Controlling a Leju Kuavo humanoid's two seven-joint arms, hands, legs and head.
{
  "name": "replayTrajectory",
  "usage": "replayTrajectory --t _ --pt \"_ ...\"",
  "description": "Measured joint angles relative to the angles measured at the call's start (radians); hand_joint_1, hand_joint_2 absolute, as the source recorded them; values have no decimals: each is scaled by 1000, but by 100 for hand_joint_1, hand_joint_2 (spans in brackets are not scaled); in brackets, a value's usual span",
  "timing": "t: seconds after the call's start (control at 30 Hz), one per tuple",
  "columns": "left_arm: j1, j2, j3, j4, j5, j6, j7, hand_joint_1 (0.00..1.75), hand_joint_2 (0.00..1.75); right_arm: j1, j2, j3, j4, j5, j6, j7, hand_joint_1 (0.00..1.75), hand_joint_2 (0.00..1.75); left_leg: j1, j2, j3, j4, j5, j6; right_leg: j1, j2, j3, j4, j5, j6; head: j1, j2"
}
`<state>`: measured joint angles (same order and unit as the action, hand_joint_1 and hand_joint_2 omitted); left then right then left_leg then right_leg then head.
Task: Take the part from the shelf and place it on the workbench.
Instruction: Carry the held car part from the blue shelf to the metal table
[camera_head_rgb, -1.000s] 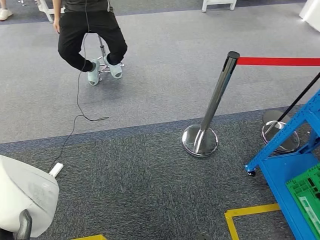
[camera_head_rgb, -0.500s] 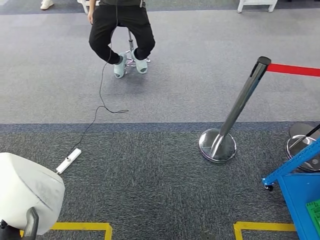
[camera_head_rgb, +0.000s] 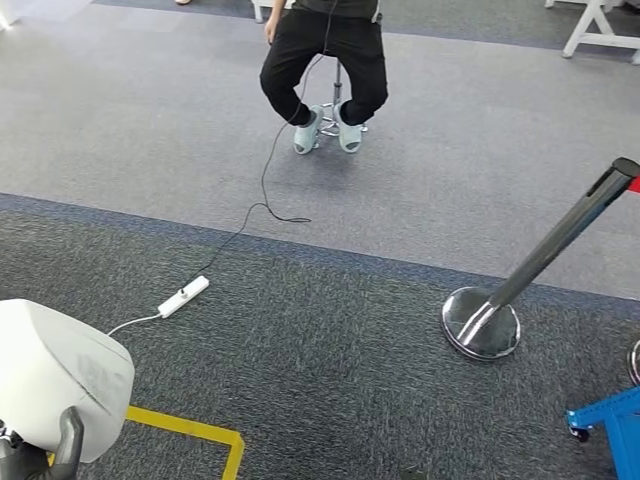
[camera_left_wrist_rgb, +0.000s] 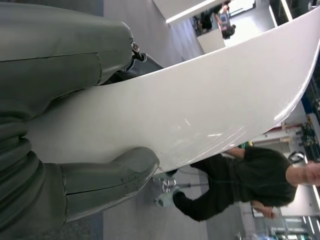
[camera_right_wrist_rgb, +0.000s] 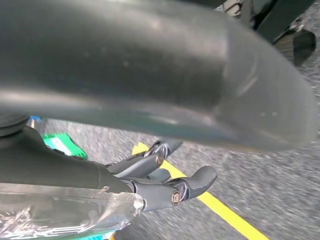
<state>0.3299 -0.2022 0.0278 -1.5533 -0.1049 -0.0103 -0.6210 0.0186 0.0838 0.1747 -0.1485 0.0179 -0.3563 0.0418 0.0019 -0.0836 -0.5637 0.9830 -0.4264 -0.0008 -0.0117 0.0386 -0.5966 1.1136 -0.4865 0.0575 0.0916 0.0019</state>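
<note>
Part (camera_head_rgb: 56, 375): big white curved shell, carried low at the robot's left side
Left hand (camera_left_wrist_rgb: 68, 165): wrapped on the part's edge, thumb under, looks solid
Right hand (camera_right_wrist_rgb: 170, 180): fingers loosely apart, holding nothing
Yellow tape (camera_head_rgb: 189, 432): floor line just ahead
Power strip (camera_head_rgb: 183, 297): cable trails across the carpet, I'd step wide
Stanchion (camera_head_rgb: 521, 290): off right, leave room
Person (camera_head_rgb: 324, 60): seated far back

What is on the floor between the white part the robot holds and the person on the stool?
In the head view, a white power strip and its black cable lie on the carpet between the white part and the seated person.
</note>
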Motion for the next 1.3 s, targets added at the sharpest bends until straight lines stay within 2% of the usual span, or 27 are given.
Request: replayTrajectory --t 0.03,0.1,0.17,0.2,0.23,0.3,0.37,0.4,0.43,0.47,0.53,0.6,0.67,0.7,0.73,0.77,0.83,0.87,0.9,0.93,0.97,1.0,1.07,1.1,1.17,1.23,1.3 --pt "0 0 0 0 0 0 0 175 175 0 0 0 0 0 0 0 0 0 0 -9 -2 4 -1 -5 -5 25 19 -42 13 0 -1 0" --pt "-1 0 0 1 0 0 0 175 175 -1 0 0 0 0 0 0 0 0 0 -28 -11 8 0 -18 -9 54 35 -78 16 -5 -2 0" --pt "1 0 0 2 0 0 0 175 175 -3 -1 0 0 0 0 0 0 0 3 -47 -17 6 5 -31 -6 37 37 -81 17 -20 -2 0" --pt "2 0 0 2 0 0 0 175 175 -3 -1 -1 0 0 0 0 0 0 3 -39 -21 10 1 -36 -5 25 38 -84 19 -27 -3 0" --pt "2 0 0 2 0 0 0 175 175 -3 -1 -1 0 0 0 0 0 0 2 -18 -31 29 -13 -40 -5 12 40 -87 21 -33 -6 0" --pt "-2 0 0 3 0 0 0 175 175 -1 -1 -1 0 0 0 0 0 0 -1 42 -81 131 -72 -46 -2 -16 40 -90 22 -42 -10 0" --pt "-3 0 0 5 0 0 0 175 175 1 -2 -1 0 0 0 0 0 0 -1 65 -142 255 -123 -50 1 -45 39 -90 20 -47 -11 0" --pt "-2 0 0 6 0 0 0 175 175 1 -2 -1 0 0 0 0 0 0 -1 68 -155 280 -124 -51 3 -59 40 -90 19 -48 -11 0" --pt "-2 0 0 7 0 0 0 175 175 0 -3 -1 0 0 0 0 0 0 -1 70 -148 268 -106 -50 3 -73 41 -90 18 -48 -11 0" --pt "-2 0 0 8 0 0 0 175 175 -1 -3 -1 0 0 0 0 0 0 -2 76 -122 221 -75 -48 4 -85 43 -90 17 -47 -11 0" --pt "-3 0 0 8 0 0 0 175 175 -2 -3 -1 0 0 0 0 0 0 -6 117 -48 87 -19 -41 7 -106 48 -88 12 -42 -12 0" --pt "-5 0 0 8 -1 0 0 175 175 -2 -3 -1 0 0 0 0 0 0 -12 146 -10 15 -4 -30 13 -122 53 -89 7 -32 -9 0" --pt "-3 1 0 8 -1 0 0 175 175 -4 -3 -1 0 0 0 0 0 0 -13 130 -10 6 -4 -18 14 -140 60 -94 4 -22 -5 0" --pt "-2 1 0 8 -1 0 0 175 175 -5 -3 -1 0 0 0 0 0 0 -11 119 -9 3 -3 -12 13 -135 62 -90 -1 -16 -5 0" --pt "-1 0 0 8 -1 0 0 175 175 -6 -3 -1 0 0 0 0 0 0 -8 109 -8 0 0 -6 11 -118 56 -75 -13 -10 -4 0" --pt "-1 0 0 8 -1 0 0 175 175 -5 -3 -1 0 0 0 0 0 0 -5 99 -7 -2 3 -1 9 -93 40 -37 -35 -4 -2 0" --pt "-3 -1 -1 8 -1 0 0 175 175 -3 -3 -1 0 0 0 0 0 0 -2 80 -8 -2 5 4 8 -51 -24 92 -96 2 2 0" --pt "-3 -1 -1 8 -1 0 0 175 175 -2 -3 -1 0 0 0 0 0 0 -2 69 -8 -2 5 5 8 -45 -57 155 -118 3 3 0" --pt "-2 -1 -1 9 -1 0 0 175 175 -1 -3 -1 0 0 0 0 0 0 -2 58 -8 -2 5 5 8 -43 -79 191 -123 3 3 0" --pt "-2 -1 -1 9 -1 0 0 175 175 0 -3 -1 0 0 0 0 0 0 -2 45 -7 -1 5 5 7 -42 -83 188 -107 2 3 0" --pt "-2 -1 -1 10 -1 0 0 175 175 0 -3 -1 0 0 0 0 0 0 -1 34 -5 -1 5 4 6 -40 -67 145 -74 2 3 0" --pt "-2 -1 -1 10 -1 0 0 175 175 0 -4 -1 0 0 0 0 0 0 1 22 -5 0 4 1 3 -30 -36 75 -34 3 3 0" --pt "-2 -1 -1 10 -1 0 0 175 175 0 -4 -1 0 0 0 1 0 0 0 2 -8 7 2 -10 -3 0 20 -49 14 0 3 0" --pt "-2 -1 0 10 -1 0 0 175 175 -1 -4 -1 0 0 0 1 0 0 -1 -5 -10 8 2 -17 -4 10 33 -77 21 -4 2 0" --pt "-1 -1 0 10 -1 0 0 175 175 -3 -4 -1 0 0 0 1 0 0 1 -18 -15 5 6 -28 -1 4 36 -84 22 -19 1 0" --pt "0 -1 0 10 -1 0 0 175 175 -3 -5 -1 0 0 0 1 0 0 2 1 -22 17 -4 -38 0 -12 36 -87 26 -33 -1 0" --pt "-2 -1 0 10 -2 0 0 175 175 -1 -5 -2 0 0 0 1 0 0 0 46 -61 100 -57 -45 0 -29 35 -89 27 -44 -4 0"
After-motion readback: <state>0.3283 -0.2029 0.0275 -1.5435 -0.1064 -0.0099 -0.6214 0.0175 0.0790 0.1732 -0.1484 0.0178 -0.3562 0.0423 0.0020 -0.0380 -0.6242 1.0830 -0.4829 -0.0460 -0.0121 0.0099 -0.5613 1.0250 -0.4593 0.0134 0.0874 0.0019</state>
